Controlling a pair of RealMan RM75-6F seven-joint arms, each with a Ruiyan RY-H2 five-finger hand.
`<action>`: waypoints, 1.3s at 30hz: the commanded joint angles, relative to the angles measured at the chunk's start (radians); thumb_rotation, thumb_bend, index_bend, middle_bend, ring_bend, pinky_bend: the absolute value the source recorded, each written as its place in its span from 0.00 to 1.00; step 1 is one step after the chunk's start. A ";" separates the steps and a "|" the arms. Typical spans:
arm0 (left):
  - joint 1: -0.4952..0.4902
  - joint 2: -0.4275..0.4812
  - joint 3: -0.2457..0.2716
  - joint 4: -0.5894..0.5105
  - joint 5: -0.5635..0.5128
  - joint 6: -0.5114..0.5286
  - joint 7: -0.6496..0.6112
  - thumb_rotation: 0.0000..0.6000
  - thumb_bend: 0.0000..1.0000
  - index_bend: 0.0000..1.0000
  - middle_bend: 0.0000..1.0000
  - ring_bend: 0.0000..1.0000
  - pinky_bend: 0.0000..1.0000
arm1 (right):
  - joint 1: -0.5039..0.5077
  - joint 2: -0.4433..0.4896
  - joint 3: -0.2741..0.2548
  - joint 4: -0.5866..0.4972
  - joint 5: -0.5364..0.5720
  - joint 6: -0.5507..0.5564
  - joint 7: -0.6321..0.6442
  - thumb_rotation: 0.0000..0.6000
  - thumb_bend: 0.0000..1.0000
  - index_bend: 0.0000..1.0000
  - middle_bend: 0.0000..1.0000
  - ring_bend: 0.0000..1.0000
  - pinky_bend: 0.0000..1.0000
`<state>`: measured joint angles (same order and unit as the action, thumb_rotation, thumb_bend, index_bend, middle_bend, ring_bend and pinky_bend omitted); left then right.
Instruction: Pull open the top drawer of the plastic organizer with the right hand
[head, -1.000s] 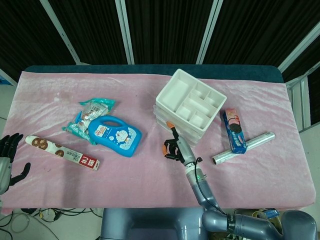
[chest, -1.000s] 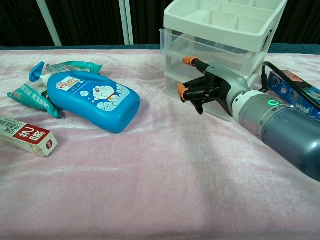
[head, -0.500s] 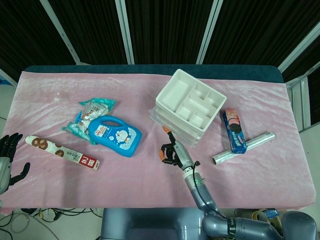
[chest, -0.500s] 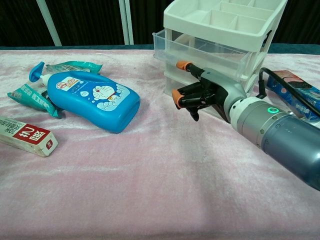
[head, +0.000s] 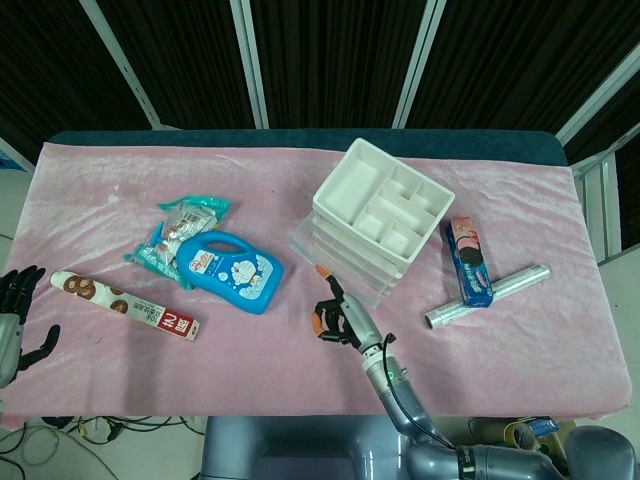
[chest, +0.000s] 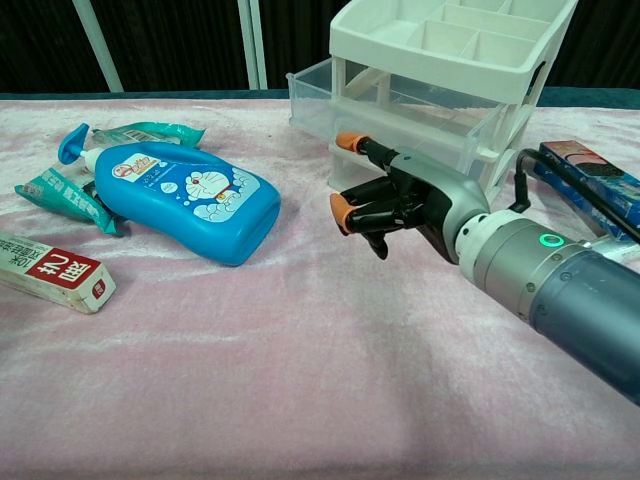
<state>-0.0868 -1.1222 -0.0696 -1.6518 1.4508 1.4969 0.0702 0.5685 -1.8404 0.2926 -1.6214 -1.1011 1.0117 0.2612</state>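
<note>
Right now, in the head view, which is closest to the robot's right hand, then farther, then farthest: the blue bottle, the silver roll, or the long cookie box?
From the right hand:
1. Blue bottle, to its left.
2. Silver roll, to its right.
3. Long cookie box, far left.

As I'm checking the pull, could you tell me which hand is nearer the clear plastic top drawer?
Right. The right hand is just in front of the drawer; the left hand sits at the table's far left edge.
</note>
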 joint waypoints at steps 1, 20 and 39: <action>0.000 0.000 0.000 0.000 -0.001 0.000 0.000 1.00 0.37 0.06 0.05 0.00 0.07 | -0.007 0.004 -0.010 -0.016 -0.006 0.001 0.002 1.00 0.51 0.00 0.71 0.79 0.75; -0.001 0.001 -0.001 -0.002 -0.005 -0.003 0.006 1.00 0.37 0.06 0.05 0.00 0.07 | -0.052 0.017 -0.073 -0.072 -0.010 0.024 -0.031 1.00 0.51 0.00 0.71 0.78 0.75; -0.001 0.002 0.000 -0.004 -0.009 -0.006 0.010 1.00 0.37 0.06 0.05 0.00 0.07 | -0.161 0.146 -0.218 -0.126 -0.108 0.033 0.058 1.00 0.51 0.00 0.71 0.78 0.75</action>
<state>-0.0876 -1.1205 -0.0698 -1.6557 1.4422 1.4911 0.0803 0.4200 -1.7177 0.0852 -1.7337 -1.1986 1.0461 0.3033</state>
